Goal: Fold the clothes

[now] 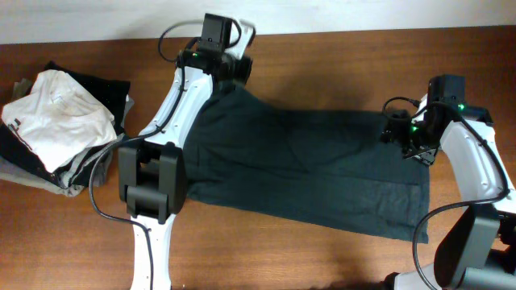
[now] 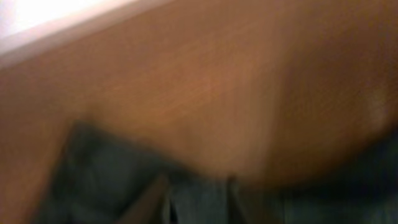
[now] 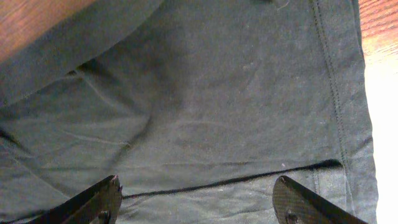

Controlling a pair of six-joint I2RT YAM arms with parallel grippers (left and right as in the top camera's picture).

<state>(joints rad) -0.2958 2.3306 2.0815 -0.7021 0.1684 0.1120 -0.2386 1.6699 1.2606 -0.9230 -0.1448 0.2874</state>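
A brown wooden table point(image 1: 72, 242) with fine grain is seen across nearly the whole overhead view, evenly lit with soft shadows. Beyond its far edge a pale, brightly lit surface point(image 1: 363, 12) is shown.

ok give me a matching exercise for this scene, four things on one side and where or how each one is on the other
Things:
1 charcoal shirt
2 white garment
3 left gripper
4 right gripper

Places or states:
A jaws wide apart above dark cloth
B on top of the clothes pile at the left
C spread across the middle of the table
D at the shirt's far edge

Pairs: 1-C, 2-B, 3-D, 4-A
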